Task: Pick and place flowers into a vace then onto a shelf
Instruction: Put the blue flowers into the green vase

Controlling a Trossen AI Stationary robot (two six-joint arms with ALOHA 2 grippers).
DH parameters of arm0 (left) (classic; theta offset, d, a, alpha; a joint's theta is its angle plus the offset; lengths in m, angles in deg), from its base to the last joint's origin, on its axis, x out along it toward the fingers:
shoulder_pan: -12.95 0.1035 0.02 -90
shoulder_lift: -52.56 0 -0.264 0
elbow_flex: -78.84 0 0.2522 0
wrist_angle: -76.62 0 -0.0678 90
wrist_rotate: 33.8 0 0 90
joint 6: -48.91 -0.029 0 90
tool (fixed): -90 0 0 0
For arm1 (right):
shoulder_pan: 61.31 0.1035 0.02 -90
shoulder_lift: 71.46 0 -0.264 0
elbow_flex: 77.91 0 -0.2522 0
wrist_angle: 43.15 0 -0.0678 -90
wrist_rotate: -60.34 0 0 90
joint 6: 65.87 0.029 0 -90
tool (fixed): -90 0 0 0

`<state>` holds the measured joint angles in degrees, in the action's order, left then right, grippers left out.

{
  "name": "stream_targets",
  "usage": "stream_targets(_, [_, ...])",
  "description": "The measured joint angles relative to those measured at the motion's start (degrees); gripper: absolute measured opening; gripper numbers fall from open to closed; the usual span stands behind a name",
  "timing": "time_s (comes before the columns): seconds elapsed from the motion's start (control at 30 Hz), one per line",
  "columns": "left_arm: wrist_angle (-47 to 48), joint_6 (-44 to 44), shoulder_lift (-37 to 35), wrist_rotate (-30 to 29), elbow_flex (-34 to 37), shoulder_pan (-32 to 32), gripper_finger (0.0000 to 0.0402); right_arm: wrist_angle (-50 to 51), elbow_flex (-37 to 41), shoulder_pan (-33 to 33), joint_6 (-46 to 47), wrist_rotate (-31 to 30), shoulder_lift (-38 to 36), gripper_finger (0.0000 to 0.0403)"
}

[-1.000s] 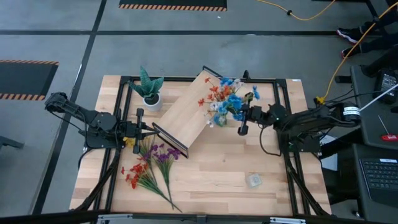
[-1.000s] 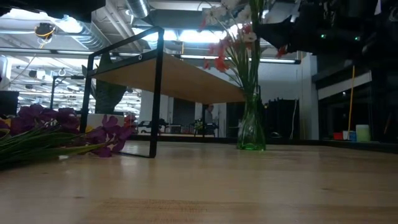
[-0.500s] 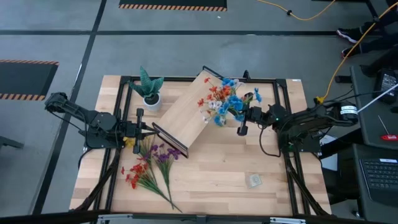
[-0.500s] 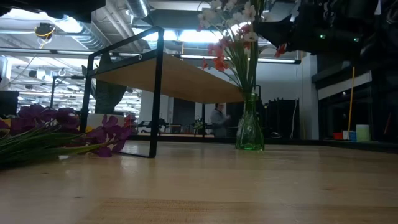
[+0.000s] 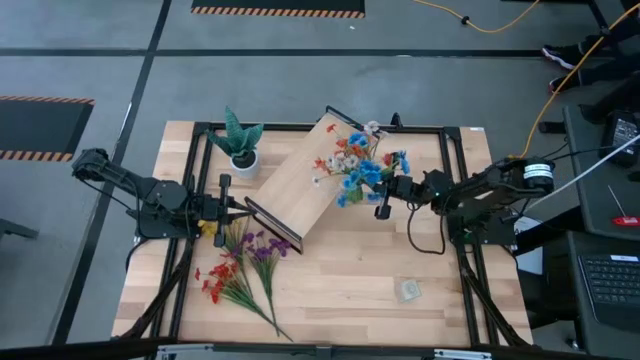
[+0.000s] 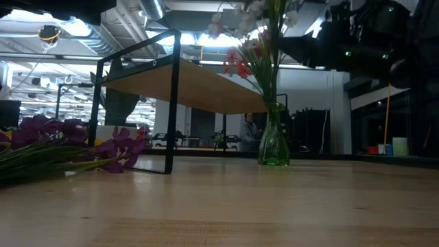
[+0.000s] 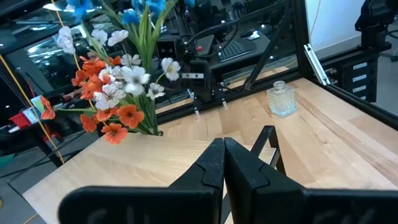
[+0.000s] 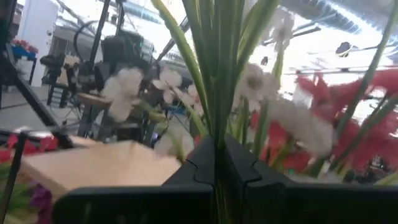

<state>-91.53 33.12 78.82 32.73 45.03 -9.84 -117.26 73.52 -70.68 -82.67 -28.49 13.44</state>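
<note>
Right gripper: the right gripper [image 5: 381,200], right of centre in the overhead frame, has its dark fingers pinched tight on the green stems of the bouquet; its wrist camera shows the stems [image 8: 219,74] rising from between the closed fingers.
Left gripper: the left gripper [image 5: 237,205] waits at centre left, fingers pressed together on nothing, beside the shelf's near leg.
Vase: the small narrow green translucent vase [image 6: 274,140] stands on the tabletop right of centre in the low frame, just beside the shelf and not on it.
Flowers in vase: red, orange, white and blue artificial blossoms [image 5: 358,165] fan out above the shelf's right end.
Flowers on table: a loose bundle of purple, red and yellow sprigs [image 5: 238,265] lies lower left, well apart from the vase.
Shelf: the long light-wood board on a thin black metal frame [image 5: 300,175] sits diagonally at upper centre.
Bystanders: a spiky green plant in a white pot [image 5: 240,140] upper left; a small clear glass bottle [image 5: 407,290] lower right.
Step in hand: likely settling stems into the vase.
Next move: probably letting go of the stems, then fetching the remaining sprigs before the vase goes up on the shelf.
</note>
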Motion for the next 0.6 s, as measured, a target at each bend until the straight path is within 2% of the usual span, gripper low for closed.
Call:
stream_targets(0.37, [0.0, 0.02, -0.01, -0.02, 0.0, 0.0, 0.0004, -0.63, 0.11, 0.0, -0.67, -0.13, 1.8, 0.0004])
stream_targets(0.6, [0.02, 0.22, -0.02, -0.02, 0.0, 0.0, 0.0004, 2.47, 0.11, 0.02, -1.44, -2.89, 1.79, 0.0004])
